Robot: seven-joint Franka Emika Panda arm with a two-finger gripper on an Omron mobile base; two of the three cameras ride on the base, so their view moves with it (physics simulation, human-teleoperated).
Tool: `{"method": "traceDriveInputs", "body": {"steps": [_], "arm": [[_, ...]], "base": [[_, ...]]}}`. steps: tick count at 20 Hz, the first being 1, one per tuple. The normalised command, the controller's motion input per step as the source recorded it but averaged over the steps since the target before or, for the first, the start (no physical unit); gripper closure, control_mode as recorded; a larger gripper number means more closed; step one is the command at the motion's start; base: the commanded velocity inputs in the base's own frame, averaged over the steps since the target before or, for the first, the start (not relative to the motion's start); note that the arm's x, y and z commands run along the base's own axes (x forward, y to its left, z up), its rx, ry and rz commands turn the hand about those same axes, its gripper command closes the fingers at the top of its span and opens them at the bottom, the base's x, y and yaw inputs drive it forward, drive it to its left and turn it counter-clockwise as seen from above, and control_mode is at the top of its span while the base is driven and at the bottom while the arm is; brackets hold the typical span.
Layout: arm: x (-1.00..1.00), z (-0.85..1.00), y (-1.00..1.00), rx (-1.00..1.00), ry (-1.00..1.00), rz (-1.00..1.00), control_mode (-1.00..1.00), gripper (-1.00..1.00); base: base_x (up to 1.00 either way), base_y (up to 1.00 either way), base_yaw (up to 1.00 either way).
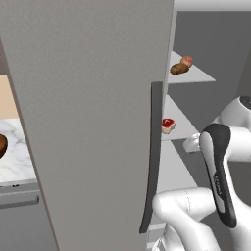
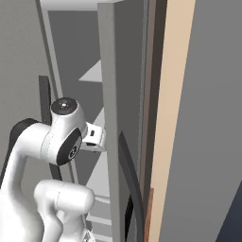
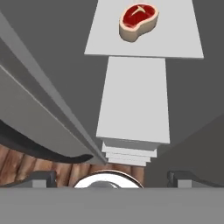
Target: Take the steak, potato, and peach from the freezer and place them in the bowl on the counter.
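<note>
The freezer point(image 1: 88, 122) stands with its wide grey door swung open; the dark vertical handle point(image 1: 152, 157) runs down the door's edge in the left base view. Pale grey shelves are visible inside.

The steak point(image 1: 168, 125) lies flat on a middle shelf point(image 1: 179, 130), near its front edge. In the hand view it appears at the top of the frame, bone mark facing up. On the shelf above, the potato point(image 1: 179, 68) and the peach point(image 1: 187, 61) rest side by side, touching or nearly so.

The end effector point(image 3: 112, 177) has its fingers spread fully apart and grips nothing. It points along the stack of shelves, well apart from the steak.

At the far left, the bowl point(image 1: 2, 145) sits on the counter point(image 1: 14, 162), partly cut off by the edge of the frame.
</note>
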Motion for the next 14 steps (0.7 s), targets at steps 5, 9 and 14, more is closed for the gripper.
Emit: {"method": "traceDriveInputs", "body": {"steps": [5,9,14], "arm": [[0.47,-0.10,-0.18,0.00,-0.02,0.00,-1.00,-1.00],[0.54,-0.04,-0.06,0.00,0.00,0.00,-1.00,-1.00],[0.59,-0.05,0.00,0.00,0.00,0.00,-1.00,-1.00]], "base": [[0.00,0.00,0.00],[0.00,0.00,0.00],[0.00,0.00,0.00]]}}
